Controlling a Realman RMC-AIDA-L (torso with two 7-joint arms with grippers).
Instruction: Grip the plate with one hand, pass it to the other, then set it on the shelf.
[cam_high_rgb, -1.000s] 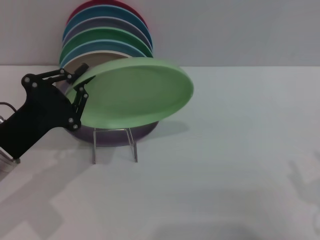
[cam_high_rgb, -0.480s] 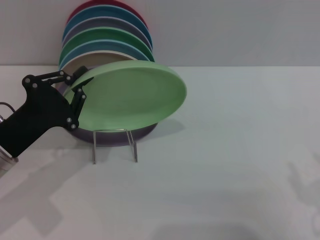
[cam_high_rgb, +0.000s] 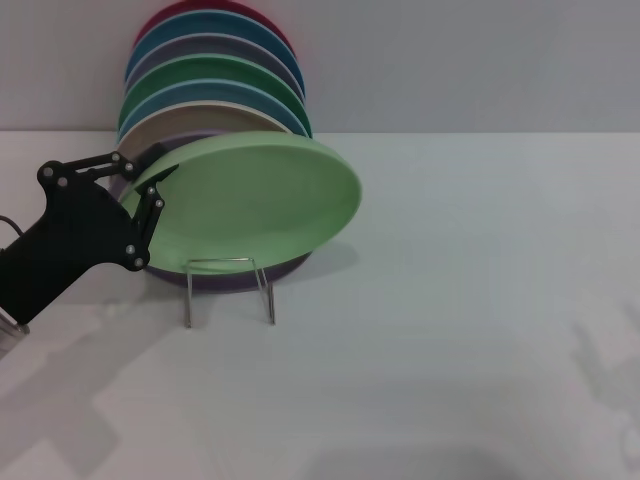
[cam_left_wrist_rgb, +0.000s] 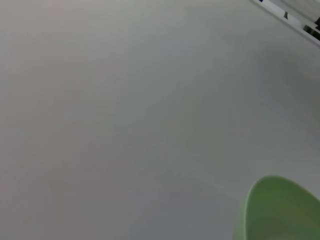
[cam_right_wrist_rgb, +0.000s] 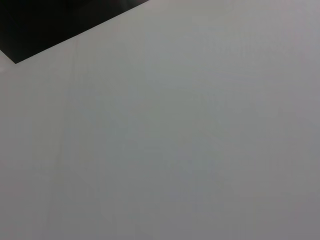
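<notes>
The light mint-green plate (cam_high_rgb: 250, 205) is held tilted above the front of the silver wire shelf (cam_high_rgb: 230, 288) in the head view. My left gripper (cam_high_rgb: 150, 190), black with jointed fingers, is shut on the plate's left rim. The plate's edge also shows in the left wrist view (cam_left_wrist_rgb: 277, 210). A lavender plate (cam_high_rgb: 235, 275) stands in the shelf just behind and below the mint plate. My right gripper is out of view.
A row of upright plates fills the shelf behind: beige (cam_high_rgb: 190, 122), dark green (cam_high_rgb: 215, 75), blue (cam_high_rgb: 215, 25) and red (cam_high_rgb: 200, 8) among them. The white table (cam_high_rgb: 450, 300) stretches to the right and front. A grey wall stands behind.
My left gripper has moved the mint plate leftward and a little lower, closer to the stacked plates in the shelf.
</notes>
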